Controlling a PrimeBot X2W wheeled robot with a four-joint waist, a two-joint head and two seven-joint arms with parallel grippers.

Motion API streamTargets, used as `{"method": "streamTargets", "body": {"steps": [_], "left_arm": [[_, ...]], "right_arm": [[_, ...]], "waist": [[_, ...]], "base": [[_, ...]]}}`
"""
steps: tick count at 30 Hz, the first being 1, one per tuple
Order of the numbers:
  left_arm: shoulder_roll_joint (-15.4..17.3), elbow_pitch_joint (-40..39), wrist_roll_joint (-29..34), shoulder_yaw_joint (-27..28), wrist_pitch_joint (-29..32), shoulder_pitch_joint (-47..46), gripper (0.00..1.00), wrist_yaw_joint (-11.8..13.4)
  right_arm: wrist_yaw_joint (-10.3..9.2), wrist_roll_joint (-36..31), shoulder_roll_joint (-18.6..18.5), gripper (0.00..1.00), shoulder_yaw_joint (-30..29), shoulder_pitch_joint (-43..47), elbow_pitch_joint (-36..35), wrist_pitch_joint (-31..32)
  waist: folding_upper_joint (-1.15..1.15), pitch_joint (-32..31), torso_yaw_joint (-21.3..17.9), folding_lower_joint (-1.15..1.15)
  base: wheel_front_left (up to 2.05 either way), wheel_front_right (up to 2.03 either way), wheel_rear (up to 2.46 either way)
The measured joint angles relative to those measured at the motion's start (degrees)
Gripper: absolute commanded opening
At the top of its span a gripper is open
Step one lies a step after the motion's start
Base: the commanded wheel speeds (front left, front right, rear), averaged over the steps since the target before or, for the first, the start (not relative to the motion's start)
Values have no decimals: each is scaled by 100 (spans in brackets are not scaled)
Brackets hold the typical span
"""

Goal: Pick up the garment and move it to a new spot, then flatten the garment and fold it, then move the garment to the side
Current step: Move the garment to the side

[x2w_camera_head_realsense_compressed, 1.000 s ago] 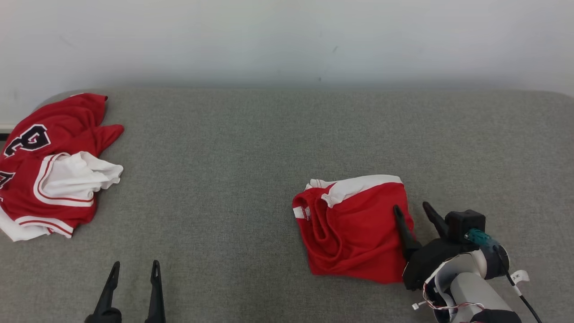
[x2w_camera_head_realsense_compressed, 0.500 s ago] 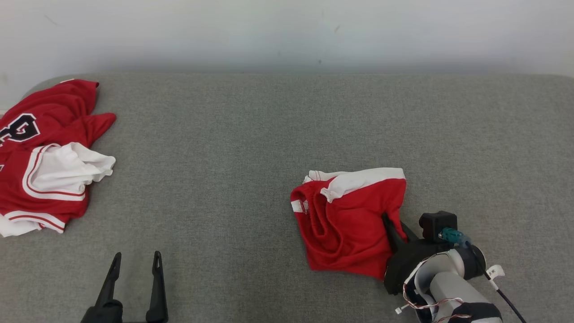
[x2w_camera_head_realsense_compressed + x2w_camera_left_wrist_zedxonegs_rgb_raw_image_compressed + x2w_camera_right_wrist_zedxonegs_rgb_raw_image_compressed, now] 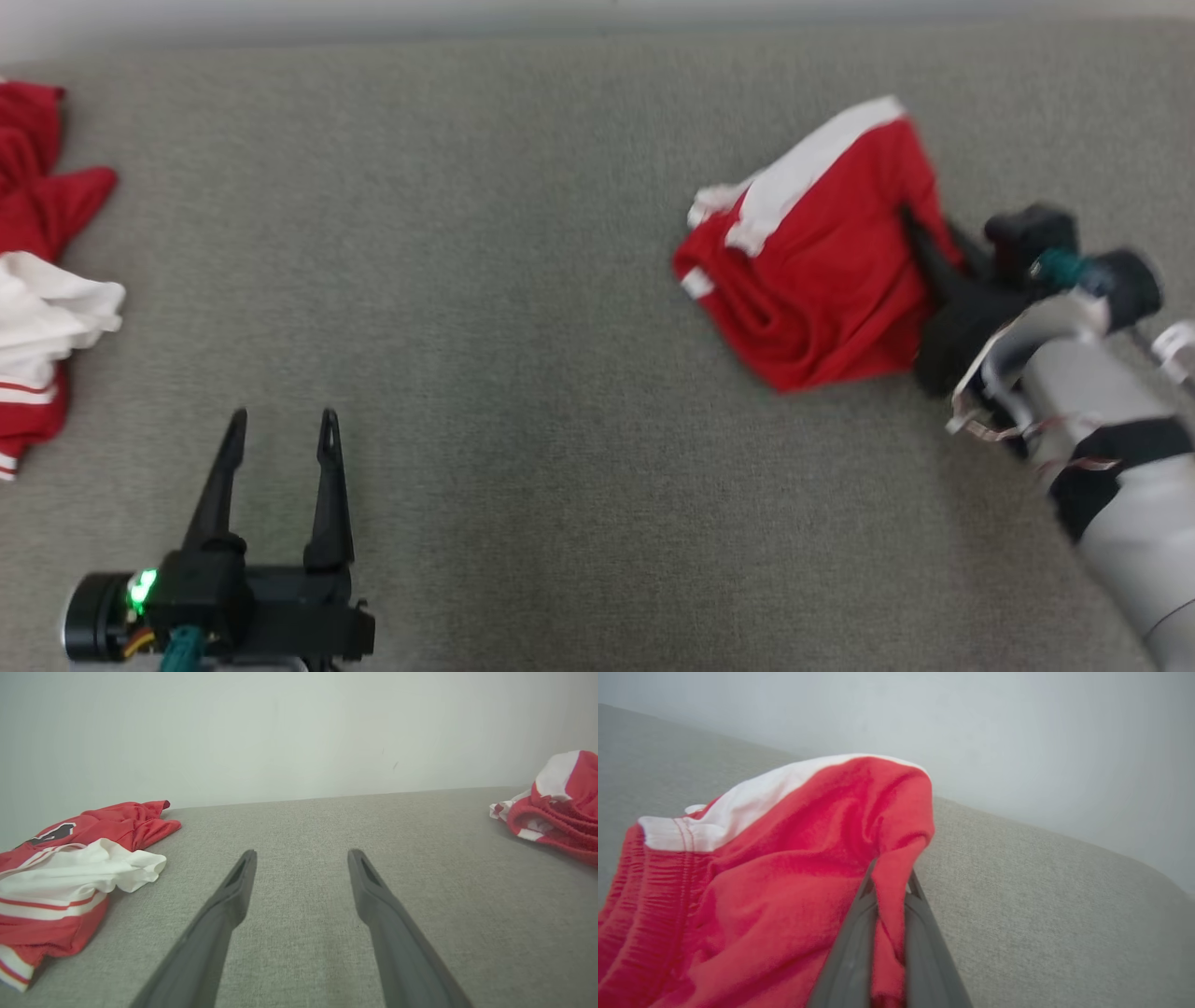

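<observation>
The garment (image 3: 812, 271) is a folded red piece with a white band, lying on the grey surface at the right of the head view. My right gripper (image 3: 920, 224) is shut on its right edge; the right wrist view shows a fold of the garment (image 3: 784, 868) pinched between the two fingers at the right gripper (image 3: 889, 877). The garment's right side is lifted and its left side still rests on the surface. My left gripper (image 3: 278, 429) stands open over bare surface at the lower left, holding nothing. The left wrist view shows the left gripper (image 3: 301, 856) and the garment (image 3: 560, 807) far right.
A second red and white garment (image 3: 37, 280) with a black number lies crumpled at the far left edge, also the second garment (image 3: 60, 872) in the left wrist view. The grey padded surface (image 3: 485, 327) runs back to a pale wall (image 3: 299, 728).
My right gripper has shut on the garment's right edge and pulled it up. The head camera has tilted down, so the whole picture has shifted. The left gripper stays open.
</observation>
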Motion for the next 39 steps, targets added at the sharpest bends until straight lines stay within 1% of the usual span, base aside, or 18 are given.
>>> {"method": "streamTargets", "body": {"steps": [5,6,9,15,19,22,29,34,39], "left_arm": [[66,-311,48,29,-1,-304,100,-34],[100,-492,58,76,0,-408,100,-35],[169,-758,92,125,0,-556,100,-33],[298,-1406,118,319,0,-818,100,54],[455,-1694,199,443,-1,-831,100,66],[546,-1869,247,514,0,-853,100,88],[704,-2191,286,586,-35,-878,100,118],[765,-2363,293,606,-49,-875,100,163],[801,-2464,282,619,-52,-872,100,169]], "right_arm": [[1,103,-757,0,259,-591,-275,59],[0,126,-1050,0,303,-808,-394,131],[1,180,-1410,0,333,-1094,-575,213],[0,245,-2006,0,404,-1517,-921,383],[1,279,-2379,0,407,-1717,-1114,479],[1,323,-2573,0,354,-1858,-1176,536],[0,302,-2757,0,205,-2135,-1204,604],[1,253,-2880,0,71,-2414,-1068,666],[1,215,-2877,0,101,-2547,-916,703]], "waist": [[0,496,-172,0],[1,695,-250,1],[1,991,-377,1],[1,1563,-658,0],[1,1924,-855,0],[1,2175,-1000,0],[-2,2692,-1263,-2],[-4,2939,-1343,-4],[-4,3063,-1355,-4]], "base": [[0,0,0],[0,0,0],[0,0,0],[0,0,0],[0,0,0],[0,0,0],[0,0,0],[0,0,0],[0,0,0]]}}
